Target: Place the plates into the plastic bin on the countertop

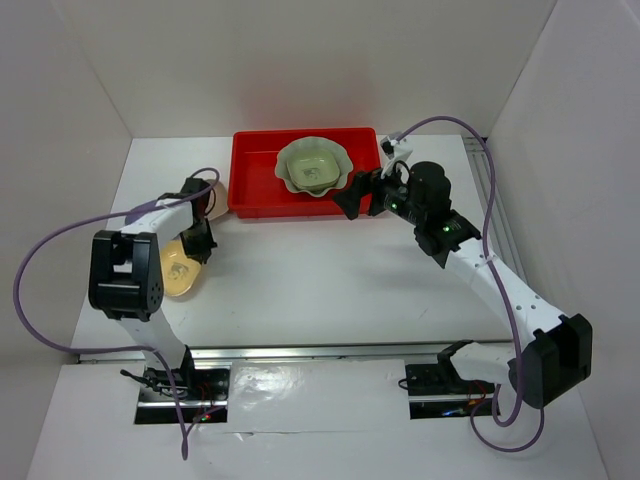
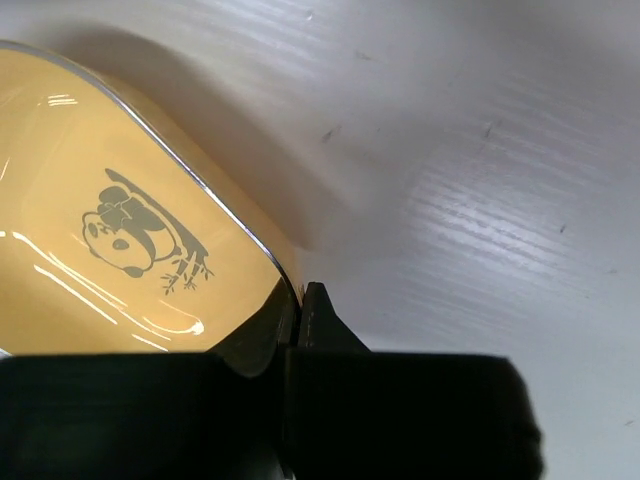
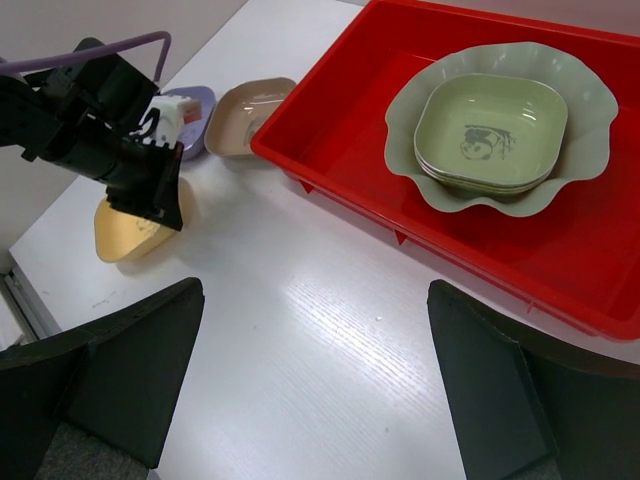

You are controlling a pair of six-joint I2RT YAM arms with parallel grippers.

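In the left wrist view, my left gripper [image 2: 293,318] is shut on the rim of a yellow plate [image 2: 110,250] with a panda print, its jaws pinching the plate's edge above the countertop [image 2: 480,170]. From above, this gripper [image 1: 200,242] sits at the left with the yellow plate [image 1: 180,270] under it. A tan-pink plate [image 3: 250,112] and a lavender plate [image 3: 192,108] lie beside the red plastic bin [image 3: 420,232]. Inside the bin, a large pale-green scalloped plate [image 3: 592,100] carries stacked small green plates [image 3: 490,125]. My right gripper [image 3: 315,355] is open high up at the bin's front right corner.
White walls enclose the countertop [image 1: 330,280] on three sides. A metal rail [image 1: 320,352] runs along the near edge by the arm bases. A purple cable [image 1: 60,235] loops off the left arm, and another arcs over the right arm.
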